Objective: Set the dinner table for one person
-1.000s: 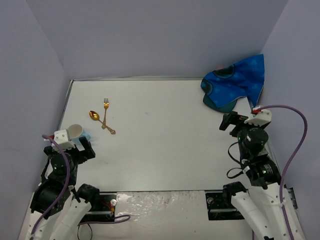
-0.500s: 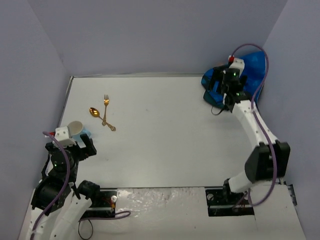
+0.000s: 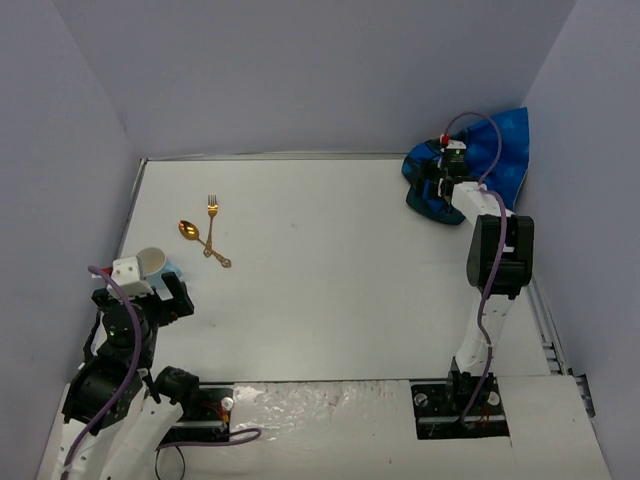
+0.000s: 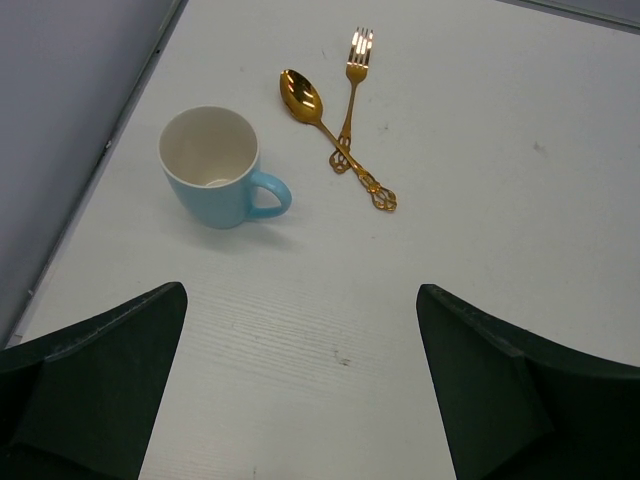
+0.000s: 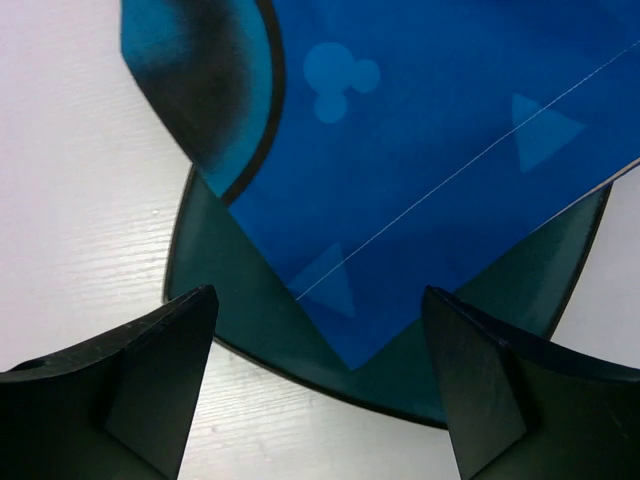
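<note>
At upper right the right tool (image 5: pixel 315 300), jaws spread, hovers over the blue cloth (image 5: pixel 420 130) draping a dark plate (image 5: pixel 240 320), seemingly to lift it; the left tool (image 4: pixel 300 290) gapes idle near the mug (image 4: pixel 215 170); the worktop (image 3: pixel 330 260) fills mid-frame.

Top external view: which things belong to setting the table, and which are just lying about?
Task items:
- dinner table
- blue mug
- gold spoon
- gold fork
- blue cloth, probably a mat or napkin
- dark plate, partly under that cloth

Not task items:
- grey enclosure walls; I see no stray loose object
</note>
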Robot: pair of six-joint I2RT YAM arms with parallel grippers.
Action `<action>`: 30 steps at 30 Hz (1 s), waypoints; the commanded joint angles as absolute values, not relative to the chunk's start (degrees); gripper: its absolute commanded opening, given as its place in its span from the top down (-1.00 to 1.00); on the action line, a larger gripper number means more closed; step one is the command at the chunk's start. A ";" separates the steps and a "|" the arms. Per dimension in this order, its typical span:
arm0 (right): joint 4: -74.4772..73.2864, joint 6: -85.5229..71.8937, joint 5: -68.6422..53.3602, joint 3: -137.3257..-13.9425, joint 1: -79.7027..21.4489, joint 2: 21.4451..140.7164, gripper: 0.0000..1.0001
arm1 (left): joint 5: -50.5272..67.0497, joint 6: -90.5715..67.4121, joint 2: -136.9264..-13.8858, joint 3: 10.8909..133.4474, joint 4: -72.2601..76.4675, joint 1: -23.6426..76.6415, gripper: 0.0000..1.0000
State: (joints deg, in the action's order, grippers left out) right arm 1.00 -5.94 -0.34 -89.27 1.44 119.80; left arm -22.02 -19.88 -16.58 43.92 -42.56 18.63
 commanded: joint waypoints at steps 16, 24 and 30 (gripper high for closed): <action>6.24 0.42 -5.63 -89.96 3.12 123.84 -0.48 | -19.73 -18.63 -19.78 44.74 -37.88 17.67 -0.94; 6.24 1.23 -4.39 -90.12 3.16 125.22 -0.38 | -19.69 -18.72 -19.83 44.65 -37.88 17.67 -0.94; 6.15 1.31 -3.43 -91.01 3.59 126.77 -0.14 | -19.69 -18.81 -19.60 44.65 -37.97 17.67 -0.94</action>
